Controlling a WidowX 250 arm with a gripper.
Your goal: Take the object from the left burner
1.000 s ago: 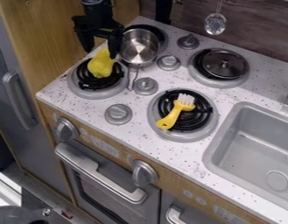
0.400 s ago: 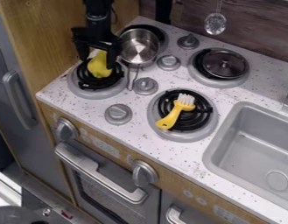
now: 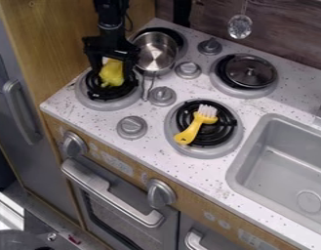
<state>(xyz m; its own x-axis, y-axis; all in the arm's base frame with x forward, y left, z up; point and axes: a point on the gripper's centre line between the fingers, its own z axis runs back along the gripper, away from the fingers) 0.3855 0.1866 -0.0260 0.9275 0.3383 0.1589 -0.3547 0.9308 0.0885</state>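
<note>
My gripper (image 3: 112, 73) hangs low over the front-left burner (image 3: 105, 103), its two fingers apart, one on each side of a yellow object (image 3: 111, 74). The yellow object stands on the burner's black coil, its upper end partly hidden beneath the gripper body. Whether the fingers touch it, I cannot tell.
A metal pot (image 3: 155, 52) sits on the rear-left burner, close to the gripper's right side. A yellow-handled brush (image 3: 196, 125) lies on the front-right burner, and a pan lid (image 3: 251, 71) is behind it. Knobs (image 3: 163, 95) stand between burners. The wooden panel (image 3: 55, 44) rises at left.
My gripper has come down, with a small shift to the right, so that its fingers now flank the yellow object. The yellow object looks slightly turned.
</note>
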